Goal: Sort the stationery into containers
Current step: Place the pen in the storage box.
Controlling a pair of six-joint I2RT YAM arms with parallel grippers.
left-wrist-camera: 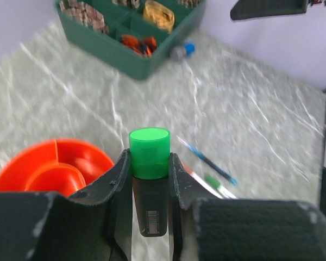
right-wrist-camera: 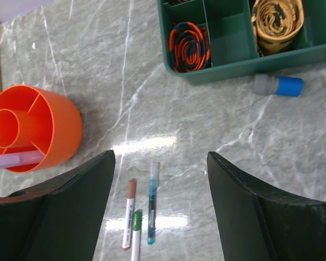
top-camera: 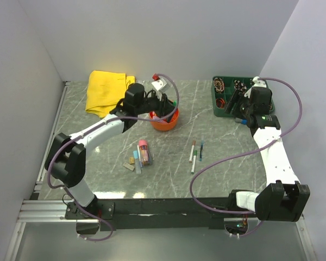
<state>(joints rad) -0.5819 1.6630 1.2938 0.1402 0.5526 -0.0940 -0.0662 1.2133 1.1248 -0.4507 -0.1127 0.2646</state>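
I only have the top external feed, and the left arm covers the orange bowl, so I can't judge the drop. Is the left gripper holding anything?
Observer: Yes. The left wrist view shows the left gripper shut on a green-capped marker, with the cap pointing away from the wrist.
Operator: Is anything in the bowl?
Observer: The right wrist view shows a lilac stick lying in the outer ring of the orange bowl.
Operator: And the right gripper?
Observer: Its own camera shows the right gripper open and holding nothing, with three pens lying below it.
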